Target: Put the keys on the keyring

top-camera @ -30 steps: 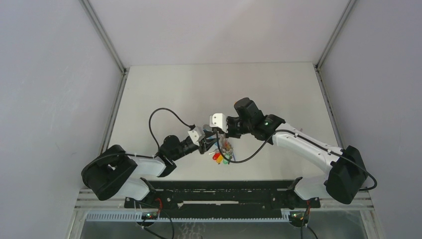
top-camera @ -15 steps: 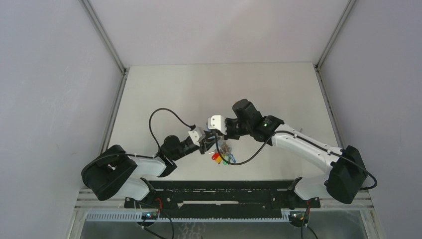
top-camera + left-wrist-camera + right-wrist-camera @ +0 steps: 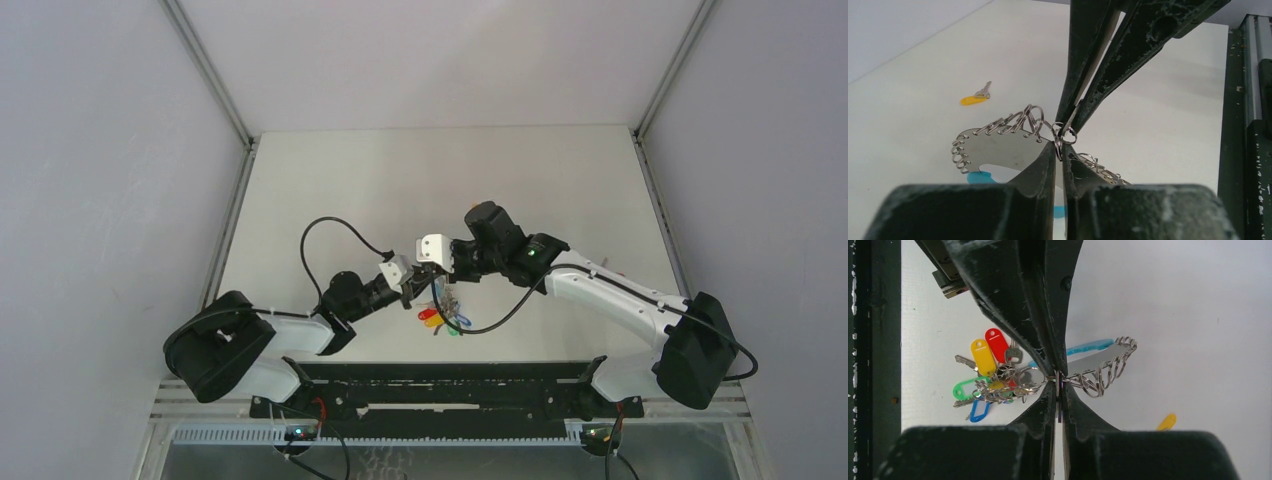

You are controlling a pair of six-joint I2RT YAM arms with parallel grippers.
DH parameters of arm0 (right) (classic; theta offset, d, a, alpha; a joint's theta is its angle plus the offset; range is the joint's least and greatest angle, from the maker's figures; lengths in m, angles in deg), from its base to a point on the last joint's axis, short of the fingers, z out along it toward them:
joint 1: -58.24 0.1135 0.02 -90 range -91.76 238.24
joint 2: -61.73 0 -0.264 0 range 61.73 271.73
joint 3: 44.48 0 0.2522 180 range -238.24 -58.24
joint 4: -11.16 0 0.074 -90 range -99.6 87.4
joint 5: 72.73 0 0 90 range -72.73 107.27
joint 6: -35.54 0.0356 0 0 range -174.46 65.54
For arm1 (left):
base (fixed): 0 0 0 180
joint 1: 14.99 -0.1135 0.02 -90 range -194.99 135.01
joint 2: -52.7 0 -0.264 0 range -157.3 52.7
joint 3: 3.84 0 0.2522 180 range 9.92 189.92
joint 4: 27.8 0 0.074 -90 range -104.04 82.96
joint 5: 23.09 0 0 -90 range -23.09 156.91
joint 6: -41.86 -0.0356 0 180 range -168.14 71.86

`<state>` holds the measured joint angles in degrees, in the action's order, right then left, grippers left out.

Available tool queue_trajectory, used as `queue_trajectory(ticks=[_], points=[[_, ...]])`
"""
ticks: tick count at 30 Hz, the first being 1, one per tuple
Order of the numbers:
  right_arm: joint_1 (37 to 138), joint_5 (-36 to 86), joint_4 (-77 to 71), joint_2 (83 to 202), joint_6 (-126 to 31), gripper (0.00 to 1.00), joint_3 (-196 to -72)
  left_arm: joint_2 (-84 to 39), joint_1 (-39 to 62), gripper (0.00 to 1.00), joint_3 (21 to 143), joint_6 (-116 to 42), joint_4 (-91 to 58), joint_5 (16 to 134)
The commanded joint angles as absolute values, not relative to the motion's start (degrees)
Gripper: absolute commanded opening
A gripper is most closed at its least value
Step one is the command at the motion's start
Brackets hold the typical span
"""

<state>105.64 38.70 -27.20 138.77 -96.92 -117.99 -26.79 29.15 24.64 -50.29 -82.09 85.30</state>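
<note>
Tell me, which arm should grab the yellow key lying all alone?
Right, probably. Both jaws are shut on the keyring, so one must let go. The yellow key lies close to the right arm in its wrist camera, but far past the keyring from the left arm.

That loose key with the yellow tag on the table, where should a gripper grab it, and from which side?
Probably the yellow-tagged key by its plastic tag, from straight above, closing across the tag's narrow width. It lies flat on the table, apart from the keyring, and the tag is the bulkier part.
</note>
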Motion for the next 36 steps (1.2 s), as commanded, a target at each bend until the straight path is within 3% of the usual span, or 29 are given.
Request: queue_trajectory(ticks=[1,4,13,36], points=[[106.5,38.9,-26.0,136.3,-96.8,0.00,-121.3,-26.5,29.5,0.06,28.1,-51.9,-83.4,85.7],[106.5,37.7,-26.6,136.2,-96.7,0.00,-121.3,-26.1,29.5,0.00,27.9,-52.4,-83.3,85.8],[104.2,32.2,-28.6,135.3,-93.5,0.00,-120.0,-26.1,29.5,0.00,26.0,-52.6,-85.7,82.5],[99.1,31.5,-26.4,138.1,-87.0,0.00,-114.3,-28.6,29.5,0.00,23.2,-47.6,-93.8,72.5]])
